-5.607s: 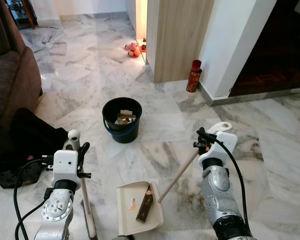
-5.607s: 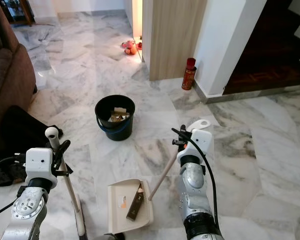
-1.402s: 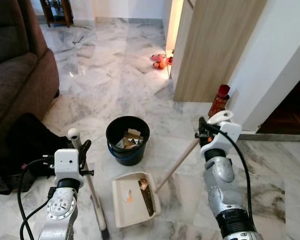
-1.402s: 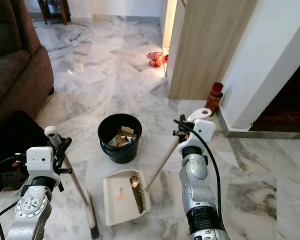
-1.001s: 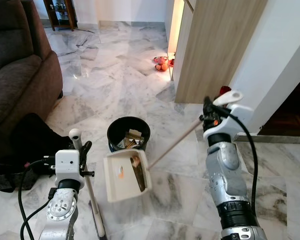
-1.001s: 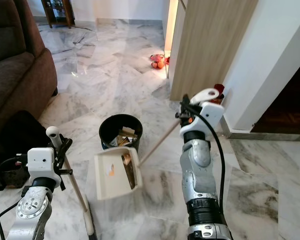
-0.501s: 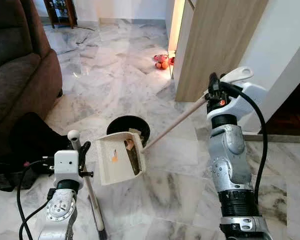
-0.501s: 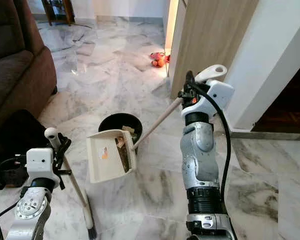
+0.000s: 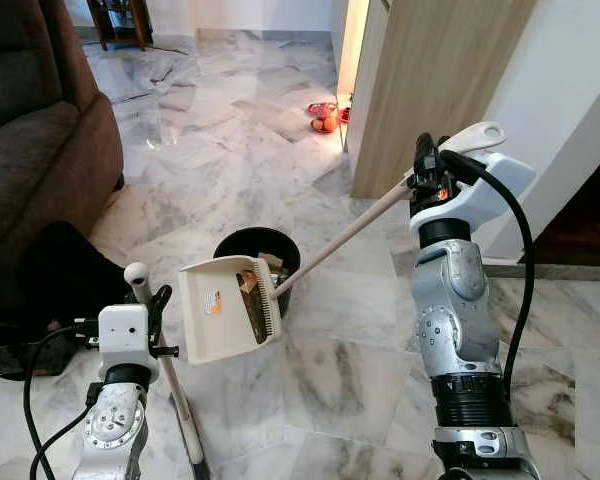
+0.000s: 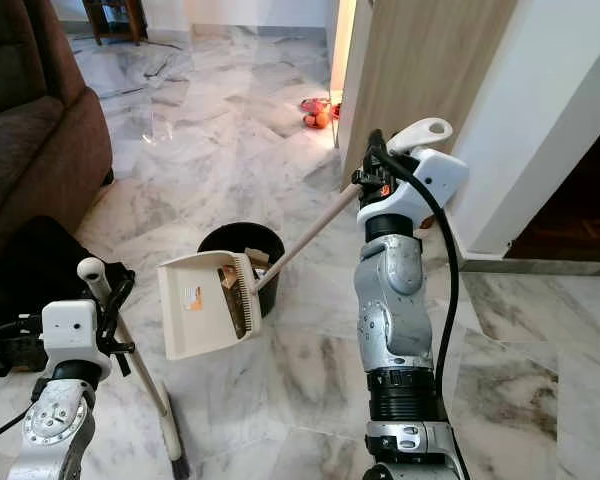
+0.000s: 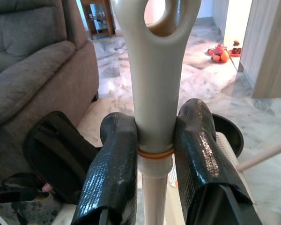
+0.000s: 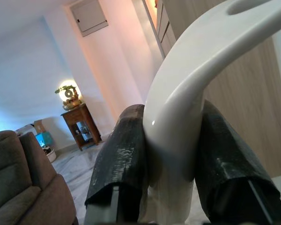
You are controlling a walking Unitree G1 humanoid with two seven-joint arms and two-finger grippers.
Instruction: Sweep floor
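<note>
Nearest you, your left hand (image 11: 154,154) is clamped on the broom handle (image 9: 170,370), keeping the broom upright with its head parked on the marble floor (image 9: 350,370). Beyond it, your right hand (image 12: 171,154) grips the dustpan's long handle (image 9: 345,233), holding the dustpan (image 9: 225,305) raised with its open lip facing away from the black bucket (image 9: 230,245) behind.

Two head cameras look forward and down across a marble floor (image 9: 220,130), sharing a black bucket (image 9: 255,250) and both arms. Each wrist camera peers close along its own black fingers (image 11: 114,173), the left facing a brown sofa (image 11: 33,75), the right a wooden panel (image 12: 253,93).
</note>
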